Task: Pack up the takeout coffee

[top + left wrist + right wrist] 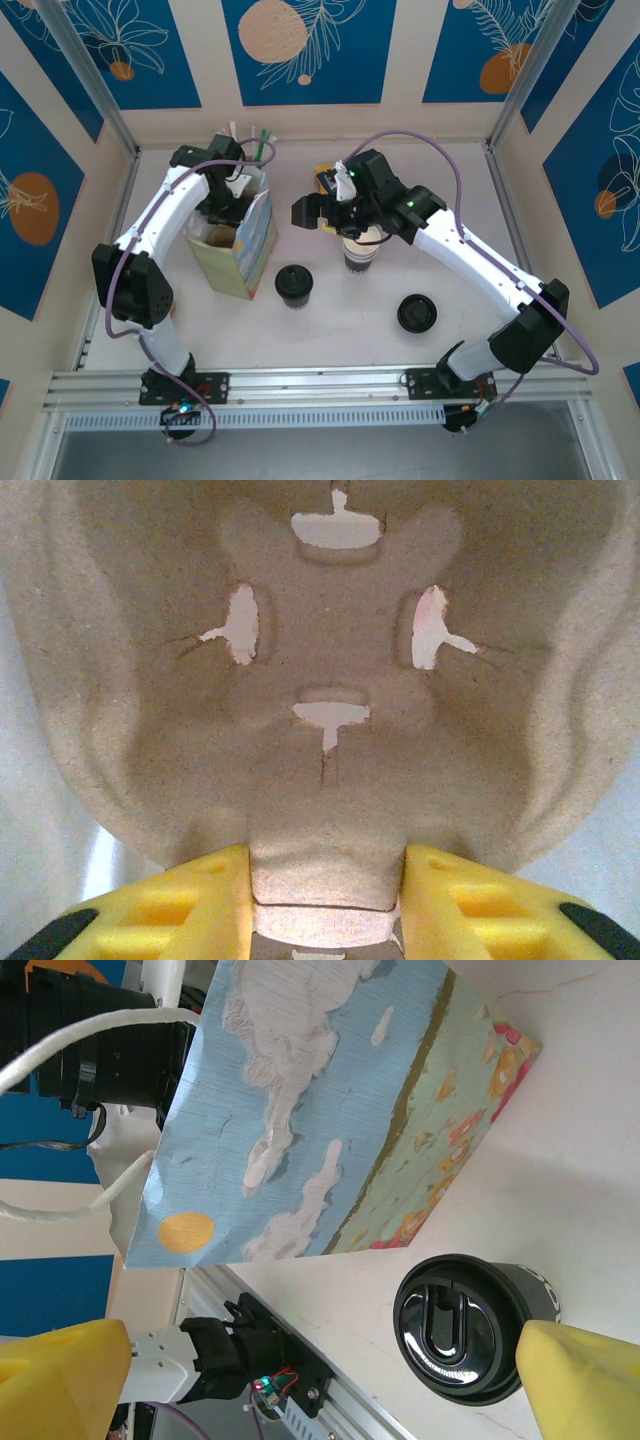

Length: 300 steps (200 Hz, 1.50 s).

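Hovering w/ right pincer (320, 1385) spread over takeout coffee (470, 1325); pinching pulp cup tray (320, 680) w/ left pincer (325, 900).
Could tip it if closed off-centre: sits almost under one finger, well apart from the other.

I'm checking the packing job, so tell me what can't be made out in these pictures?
- Left wrist view: the pulp carrier hides whatever lies behind it.
- Top view: the right gripper covers part of the striped cup.
- Right wrist view: a yellow finger hides part of the takeout coffee.

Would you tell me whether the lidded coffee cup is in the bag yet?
Out: the lidded coffee cup stands upright on the table, beside the paper bag.
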Motion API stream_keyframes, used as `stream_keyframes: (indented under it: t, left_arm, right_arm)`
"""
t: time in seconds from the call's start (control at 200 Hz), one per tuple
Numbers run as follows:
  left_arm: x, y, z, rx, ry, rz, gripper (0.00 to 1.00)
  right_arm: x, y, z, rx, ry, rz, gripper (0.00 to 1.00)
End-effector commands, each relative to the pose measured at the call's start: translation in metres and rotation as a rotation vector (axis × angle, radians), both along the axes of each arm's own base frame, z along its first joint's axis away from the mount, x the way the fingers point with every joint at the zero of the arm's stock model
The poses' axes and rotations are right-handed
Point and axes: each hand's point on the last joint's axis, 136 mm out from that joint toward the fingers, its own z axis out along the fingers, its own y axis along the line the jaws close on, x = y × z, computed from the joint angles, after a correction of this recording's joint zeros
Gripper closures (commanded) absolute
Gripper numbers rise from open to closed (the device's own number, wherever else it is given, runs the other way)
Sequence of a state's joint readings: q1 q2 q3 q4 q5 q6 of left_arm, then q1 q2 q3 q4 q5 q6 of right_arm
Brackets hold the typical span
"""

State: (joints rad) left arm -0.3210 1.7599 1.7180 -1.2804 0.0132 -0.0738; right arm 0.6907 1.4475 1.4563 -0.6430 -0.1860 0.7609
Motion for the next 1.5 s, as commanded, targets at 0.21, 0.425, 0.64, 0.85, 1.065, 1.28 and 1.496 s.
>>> stream_keyframes:
  t: [0.21, 0.425, 0.64, 0.85, 1.065, 1.28, 1.496]
  left_arm:
    - [-0.005, -0.001, 0.006, 0.019, 0.013, 0.007, 0.57]
    - [-0.006, -0.001, 0.013, 0.014, 0.0, 0.011, 0.51]
    - [-0.007, -0.002, 0.019, 0.004, -0.009, 0.017, 0.42]
    - [-0.006, -0.003, 0.031, -0.015, -0.042, 0.03, 0.39]
    - [-0.007, -0.003, 0.033, -0.016, -0.047, 0.033, 0.38]
    - [-0.007, -0.004, 0.033, -0.024, -0.049, 0.035, 0.38]
    - [-0.007, -0.003, 0.033, -0.025, -0.056, 0.037, 0.38]
  right_arm:
    - [-0.001, -0.005, 0.007, 0.017, -0.01, -0.009, 0.01]
    - [-0.001, -0.005, 0.007, 0.019, -0.009, -0.007, 0.01]
    - [-0.001, -0.005, 0.006, 0.02, -0.007, -0.005, 0.01]
    - [-0.001, -0.006, 0.006, 0.02, -0.007, -0.006, 0.01]
    - [-0.002, -0.007, 0.006, 0.022, -0.007, -0.009, 0.01]
    - [-0.004, -0.007, 0.008, 0.022, -0.009, -0.007, 0.01]
    - [-0.006, -0.009, 0.007, 0.022, -0.008, -0.009, 0.01]
